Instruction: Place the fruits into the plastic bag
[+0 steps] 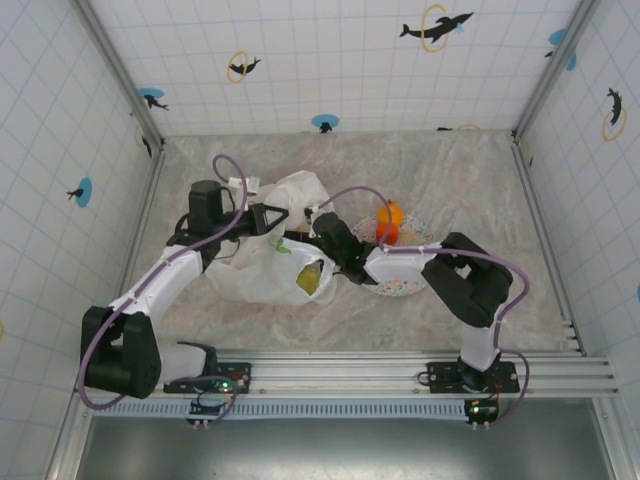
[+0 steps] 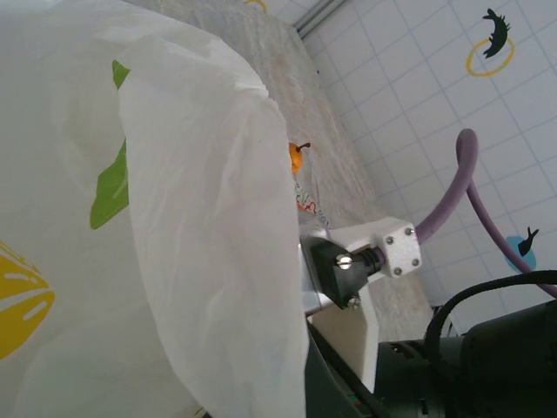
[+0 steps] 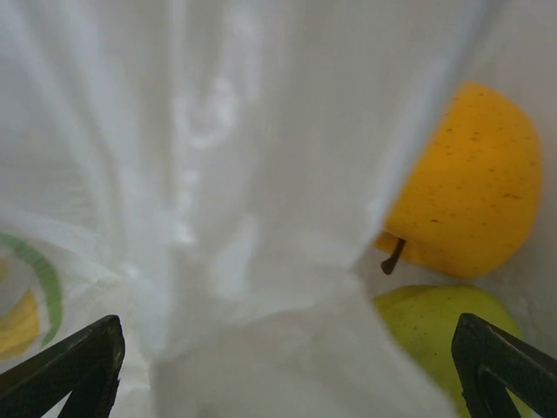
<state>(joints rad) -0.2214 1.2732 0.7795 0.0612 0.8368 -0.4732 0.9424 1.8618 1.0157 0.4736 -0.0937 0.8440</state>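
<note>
Plastic bag [image 1: 262,262]: lies crumpled mid-table just left of the speckled plate [image 1: 405,288] and holds a yellow-orange fruit [image 3: 470,183] with a brown stem, plus a green fruit [image 3: 431,326] right beneath it in the right wrist view. Left gripper [image 1: 288,214]: pinches the bag's far rim, jaws closed on the film, thin white plastic draped across the left wrist view. Right gripper [image 3: 287,370]: reaches into the bag from the right, fingers spread wide, both fruits close to the right finger, with an orange [image 1: 390,215] on the plate's far part.
</note>
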